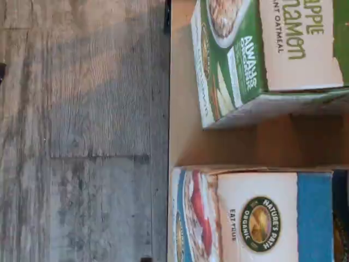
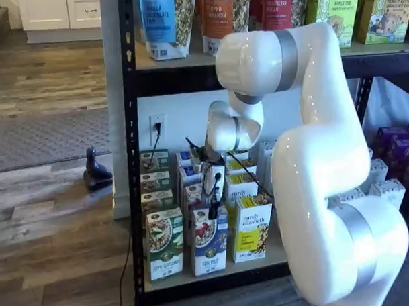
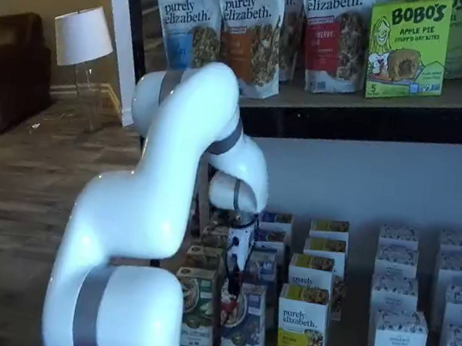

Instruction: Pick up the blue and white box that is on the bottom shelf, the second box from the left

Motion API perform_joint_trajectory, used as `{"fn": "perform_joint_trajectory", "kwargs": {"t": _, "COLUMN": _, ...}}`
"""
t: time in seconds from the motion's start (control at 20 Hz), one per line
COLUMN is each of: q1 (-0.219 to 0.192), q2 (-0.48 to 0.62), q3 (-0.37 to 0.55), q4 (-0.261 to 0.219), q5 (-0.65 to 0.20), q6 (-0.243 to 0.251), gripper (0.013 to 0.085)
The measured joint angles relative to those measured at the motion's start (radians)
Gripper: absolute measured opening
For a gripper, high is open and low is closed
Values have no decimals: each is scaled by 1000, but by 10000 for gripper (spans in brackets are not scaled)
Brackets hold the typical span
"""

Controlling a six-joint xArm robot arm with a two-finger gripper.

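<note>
Green-and-white oatmeal carton (image 2: 164, 243) at front left of the rack, yellow purely elizabeth carton (image 2: 253, 228) to its right, granola bags (image 3: 235, 26) and green Bobo's box (image 3: 408, 47) on upper level, white lamp (image 3: 83, 36) behind.

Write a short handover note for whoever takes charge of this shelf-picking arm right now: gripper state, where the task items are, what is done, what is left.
Gripper: hangs just above the front row in both shelf views; whether the jaws are open cannot be told, and they hold nothing.
Tall blue and white carton with a berry bowl on its front: upright at the front of the pale bottom shelf board, between the green-and-white oatmeal carton and the yellow carton.
Done: arm positioned above the target.
Left: descend, close on the carton, lift it out.
</note>
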Motion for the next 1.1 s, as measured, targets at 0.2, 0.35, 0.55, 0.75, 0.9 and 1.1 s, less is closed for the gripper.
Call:
{"fn": "perform_joint_trajectory", "kwargs": {"t": 0.2, "q1": -1, "q2": -4, "q3": -17, "q4": 7, "q5": 33, "q6": -5, "gripper": 850}}
{"fn": "perform_joint_trajectory", "kwargs": {"t": 0.35, "q1": -1, "q2": -4, "q3": -25, "q4": -3, "q5": 42, "q6": 4, "gripper": 850}}
{"fn": "perform_joint_trajectory", "kwargs": {"t": 0.55, "q1": 1, "q2": 12, "q3": -48, "q4": -18, "q5": 58, "q6": 20, "gripper": 850}}
{"fn": "perform_joint_trajectory", "kwargs": {"t": 0.75, "q1": 4, "q2": 46, "q3": -82, "q4": -38, "q5": 70, "q6": 39, "gripper": 850}}
{"fn": "perform_joint_trajectory", "kwargs": {"t": 0.9, "q1": 5, "q2": 76, "q3": -109, "q4": -56, "q5": 72, "q6": 54, "gripper": 850}}
{"fn": "perform_joint_trajectory", "kwargs": {"t": 1.1, "q1": 4, "q2": 104, "q3": -133, "q4": -71, "q5": 71, "q6": 66, "gripper": 850}}
